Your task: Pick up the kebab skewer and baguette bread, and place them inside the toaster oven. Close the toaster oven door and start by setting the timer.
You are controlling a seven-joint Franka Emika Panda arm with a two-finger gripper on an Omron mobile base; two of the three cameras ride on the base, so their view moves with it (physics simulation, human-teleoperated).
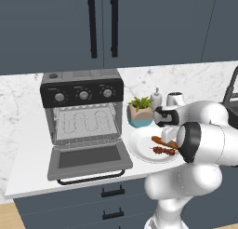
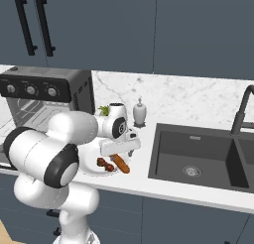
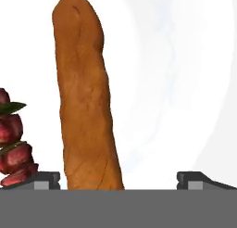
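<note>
Orange-brown and long, the baguette (image 3: 85, 97) lies on the white plate (image 1: 139, 146) with the skewer (image 3: 14, 143) just beside it, and we hang right over both. Our gripper (image 3: 118, 178) stands wide, holding nothing, with the loaf between the 2 tips but well off centre, close to the one on the skewer's side. That is our main worry: if we come down as we are, that tip may land on the loaf or nudge the skewer (the 2 lie very close), and a lopsided squeeze could roll the baguette away across the plate. The oven (image 1: 83, 116) waits to the left of the plate with its door (image 1: 88, 160) dropped open, so a low carry could clip that door.
</note>
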